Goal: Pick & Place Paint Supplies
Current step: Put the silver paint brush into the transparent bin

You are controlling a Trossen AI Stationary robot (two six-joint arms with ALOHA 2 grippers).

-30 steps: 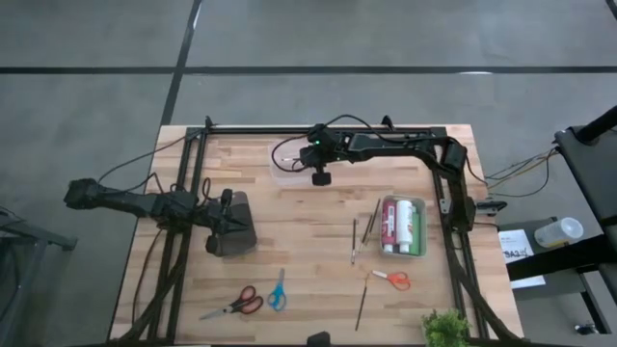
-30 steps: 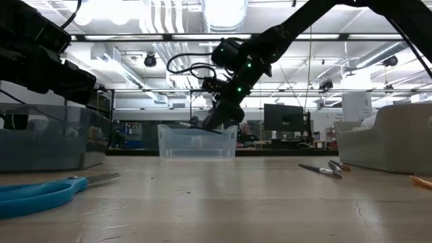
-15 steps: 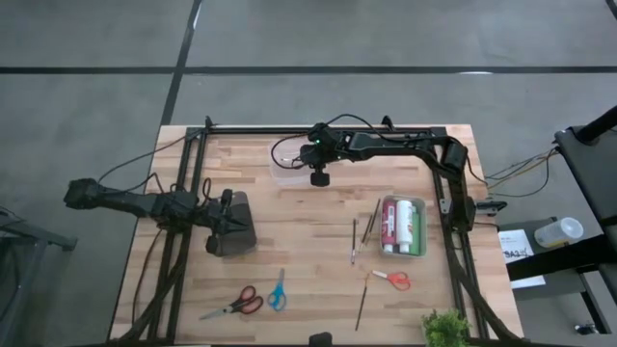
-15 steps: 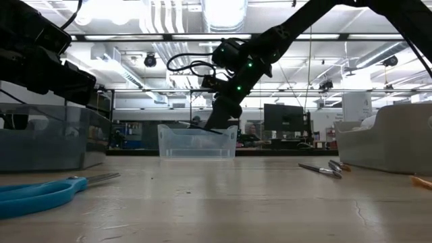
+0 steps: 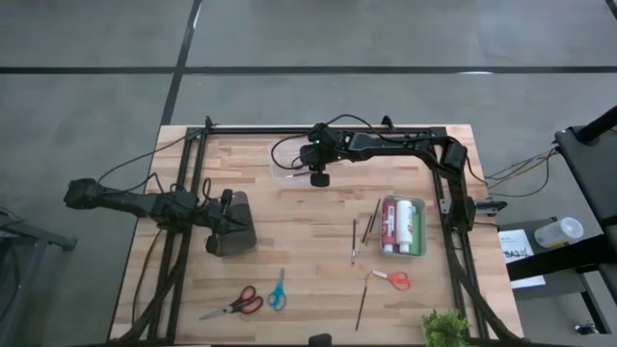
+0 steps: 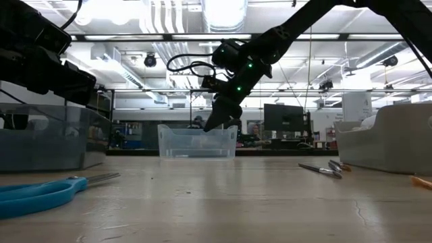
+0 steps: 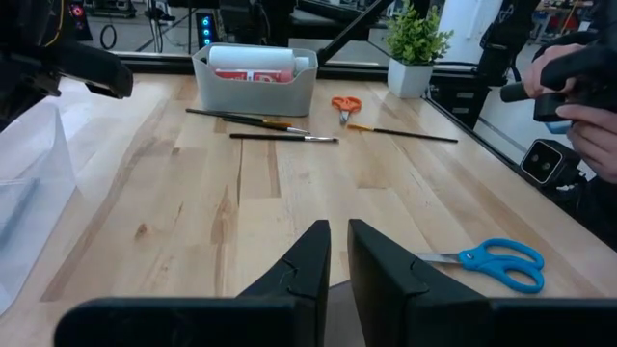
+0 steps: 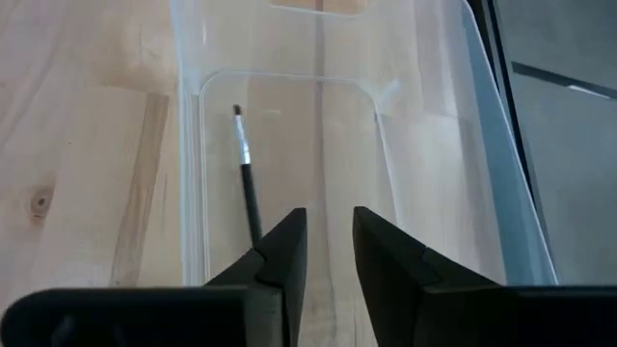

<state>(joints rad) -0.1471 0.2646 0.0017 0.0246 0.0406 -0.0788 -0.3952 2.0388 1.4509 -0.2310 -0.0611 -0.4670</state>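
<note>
1. High view: right gripper (image 5: 317,177) hangs over the clear bin (image 5: 292,166) at the far middle of the table (image 5: 289,241). Left gripper (image 5: 228,224) waits on the near-left side, by a dark box (image 5: 234,231). Other supplies lie well apart on the right: grey caddy (image 5: 403,226) with paint bottles (image 5: 402,224) in it, loose brushes (image 5: 356,239) just beside it, one more brush (image 5: 362,305) nearer the front edge. Orange scissors (image 5: 392,280), blue scissors (image 5: 278,289) and red scissors (image 5: 236,305) also on the table.

2. Low view: right gripper (image 6: 214,121) sits at the rim of the clear bin (image 6: 197,141). Compared with a second ago it is at about the same height; the thin rod seen at its tips then is no longer there.

3. Right wrist view: fingers (image 8: 285,253) slightly parted, nothing between them. One brush (image 8: 247,178) lies loose on the floor of the clear bin (image 8: 439,173), bristles pointing away from the gripper. Jaws read as just released.

4. Left wrist view: left gripper (image 7: 337,260) has its fingers near-closed with a narrow gap, gripping nothing. A person's hand (image 7: 583,92) shows beyond the table edge.

5. Judgement: one brush placed. Remaining brushes and bottles not yet moved; next step is probably to go back for another.
</note>
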